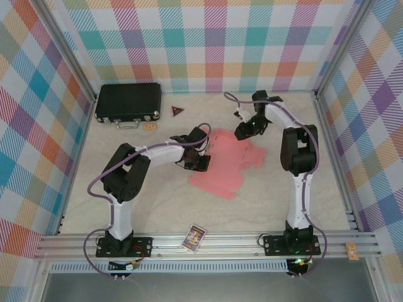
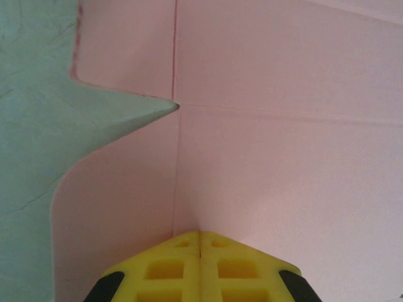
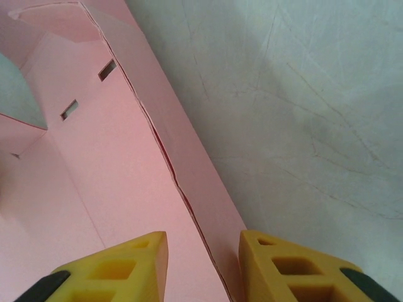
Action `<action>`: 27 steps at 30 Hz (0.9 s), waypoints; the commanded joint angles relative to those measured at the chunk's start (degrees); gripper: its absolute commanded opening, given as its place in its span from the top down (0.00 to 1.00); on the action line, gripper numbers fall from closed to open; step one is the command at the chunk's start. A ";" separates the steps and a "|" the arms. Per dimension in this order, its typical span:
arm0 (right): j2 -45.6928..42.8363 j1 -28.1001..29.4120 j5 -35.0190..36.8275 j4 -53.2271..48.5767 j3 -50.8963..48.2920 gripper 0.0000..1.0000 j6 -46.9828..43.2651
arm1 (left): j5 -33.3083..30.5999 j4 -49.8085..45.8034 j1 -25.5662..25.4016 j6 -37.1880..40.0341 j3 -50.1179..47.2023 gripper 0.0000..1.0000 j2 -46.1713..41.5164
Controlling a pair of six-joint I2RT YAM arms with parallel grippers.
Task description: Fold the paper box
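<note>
A flat pink card cut-out, the paper box [image 1: 223, 165], is laid at the centre of the pale, marbled table [image 1: 315, 189], its outline broken by flaps and notches. In the left wrist view its matte surface [image 2: 283, 157] is crossed by thin score lines. The left gripper [image 1: 200, 163] is set at the sheet's left edge, and its yellow ribbed pads [image 2: 199, 242] are pressed together, closed. The right gripper [image 1: 241, 133] is placed over the sheet's upper right. Its jaws [image 3: 203, 242] are parted astride a slightly raised flap edge [image 3: 189, 189], and two small slots are cut nearby; contact with the card cannot be judged. A black hard case [image 1: 128, 102] is seen at upper left. The print on a small picture card [image 1: 194, 238] at the bottom is too small to be read.
</note>
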 commanded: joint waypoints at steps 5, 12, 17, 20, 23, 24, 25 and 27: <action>-5.22 2.29 6.10 10.02 -5.50 0.76 -3.71 | -0.37 -1.04 0.08 -1.04 -2.85 0.96 1.64; -12.84 3.81 9.17 24.39 -16.73 0.86 -9.64 | -0.20 0.65 0.08 -1.79 -3.68 0.96 1.39; -17.68 4.51 8.62 31.06 -23.17 0.92 -13.25 | -0.23 4.91 0.08 -4.00 -4.88 0.96 1.23; -19.98 5.30 9.26 33.98 -26.19 0.96 -15.05 | -0.28 8.75 0.08 -6.41 -5.60 0.96 1.14; -21.65 6.13 11.10 36.36 -28.56 0.99 -16.17 | -0.75 14.28 0.09 -8.55 -6.62 0.97 0.63; -22.26 6.43 11.77 37.28 -29.43 1.00 -16.32 | -1.05 15.28 0.08 -9.09 -6.63 0.97 0.61; -22.96 6.77 12.72 38.71 -30.65 1.00 -16.52 | -1.28 16.47 0.08 -9.62 -6.72 0.97 0.68; -24.32 7.49 14.46 41.51 -32.71 1.00 -16.99 | -1.73 18.53 0.08 -10.47 -6.80 0.97 0.78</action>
